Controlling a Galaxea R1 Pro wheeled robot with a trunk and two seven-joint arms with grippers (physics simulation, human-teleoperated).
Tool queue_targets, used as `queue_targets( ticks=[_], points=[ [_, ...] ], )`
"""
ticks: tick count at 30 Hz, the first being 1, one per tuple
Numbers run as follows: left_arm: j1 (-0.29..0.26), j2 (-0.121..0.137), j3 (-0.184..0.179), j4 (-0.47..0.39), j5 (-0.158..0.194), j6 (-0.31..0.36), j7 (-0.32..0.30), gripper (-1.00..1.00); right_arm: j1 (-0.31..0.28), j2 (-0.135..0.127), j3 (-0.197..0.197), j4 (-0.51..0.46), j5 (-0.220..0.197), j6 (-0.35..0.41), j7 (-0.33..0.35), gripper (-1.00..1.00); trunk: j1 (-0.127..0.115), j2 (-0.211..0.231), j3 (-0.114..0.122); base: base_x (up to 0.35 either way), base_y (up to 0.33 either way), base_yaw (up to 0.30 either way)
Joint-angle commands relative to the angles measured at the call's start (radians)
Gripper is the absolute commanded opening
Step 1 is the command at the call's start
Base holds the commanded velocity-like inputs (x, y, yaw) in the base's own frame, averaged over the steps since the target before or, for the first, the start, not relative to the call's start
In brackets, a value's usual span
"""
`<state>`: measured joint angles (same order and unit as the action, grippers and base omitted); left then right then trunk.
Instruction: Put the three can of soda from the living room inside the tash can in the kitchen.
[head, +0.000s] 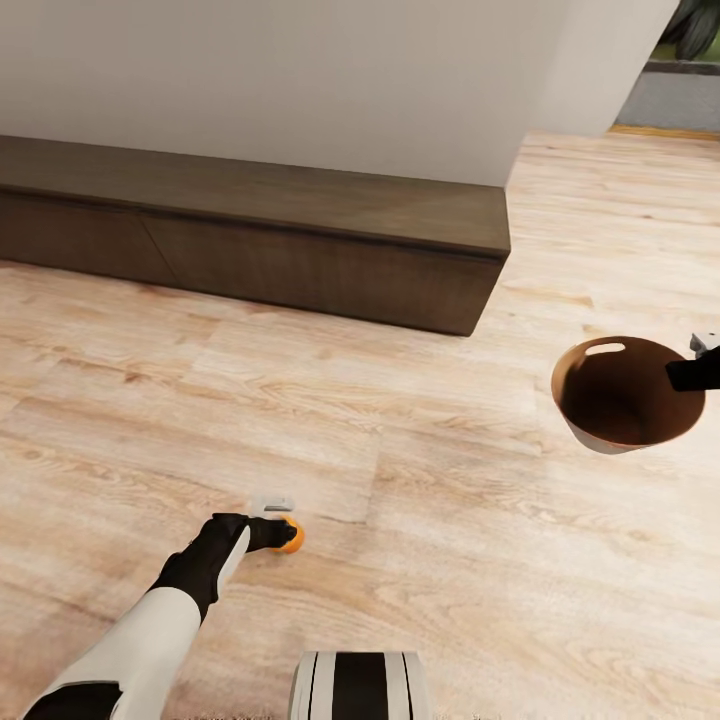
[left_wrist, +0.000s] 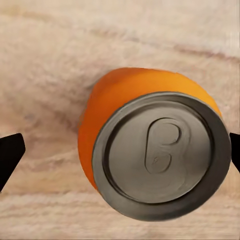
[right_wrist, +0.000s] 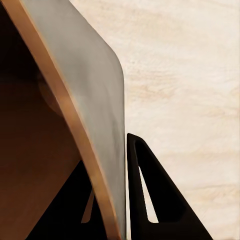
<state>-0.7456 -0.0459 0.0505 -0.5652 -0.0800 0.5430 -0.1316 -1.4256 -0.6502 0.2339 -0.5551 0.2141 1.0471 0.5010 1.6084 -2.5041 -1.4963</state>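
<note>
Left claw (left_wrist: 120, 155), jaws spread, straddles the upright, bright orange cylindrical aluminium soda can (left_wrist: 150, 150): light, smooth, thin-walled and probably dentable, best pinched gently across its mid-body.

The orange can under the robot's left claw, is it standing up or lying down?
Standing upright: the orange can shows its round lid facing the left wrist camera, wood floor beneath it.

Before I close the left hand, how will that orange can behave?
The orange can looks rigid metal, probably light. Its smooth round wall may slip or roll away on the bare wood floor. The left hand straddles it with fingers apart, so centre first.
</note>
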Motion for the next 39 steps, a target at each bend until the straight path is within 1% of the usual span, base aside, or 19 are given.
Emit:
queue_targets(
  ticks=[1,5,11,12,20,39],
  points=[
    [0.000,0.000,0.000,0.001,0.000,0.000,0.000,1.00,-0.001,0.000,-0.001,0.000,0.001,0.000,0.002,-1.00,0.000,0.000,-0.004,0.000,0.000,0.000],
    [0.000,0.000,0.000,0.002,-0.001,0.000,0.001,1.00,-0.001,-0.001,-0.001,0.000,0.001,0.000,0.002,-1.00,0.002,-0.001,-0.019,0.000,0.000,0.000],
    [-0.001,0.000,0.000,-0.001,0.000,0.000,0.001,1.00,-0.001,0.000,-0.001,0.000,0.001,0.000,0.002,-1.00,0.002,-0.001,-0.019,0.000,0.000,0.000],
    [0.000,0.001,0.000,-0.002,0.000,0.000,0.000,-1.00,-0.001,-0.001,-0.001,0.000,0.001,0.000,0.002,-1.00,0.002,-0.001,-0.019,0.000,0.000,0.000],
    [0.000,0.001,-0.001,-0.003,0.000,0.000,-0.002,-1.00,0.000,-0.001,-0.002,0.000,0.001,0.000,0.002,-1.00,0.002,-0.001,-0.019,0.000,0.000,0.000],
    [-0.001,0.000,0.000,0.005,0.000,0.009,-0.002,-1.00,0.002,0.001,0.002,0.000,0.001,0.000,0.002,-1.00,-0.007,0.003,0.054,0.000,0.000,0.000]
  ],
)
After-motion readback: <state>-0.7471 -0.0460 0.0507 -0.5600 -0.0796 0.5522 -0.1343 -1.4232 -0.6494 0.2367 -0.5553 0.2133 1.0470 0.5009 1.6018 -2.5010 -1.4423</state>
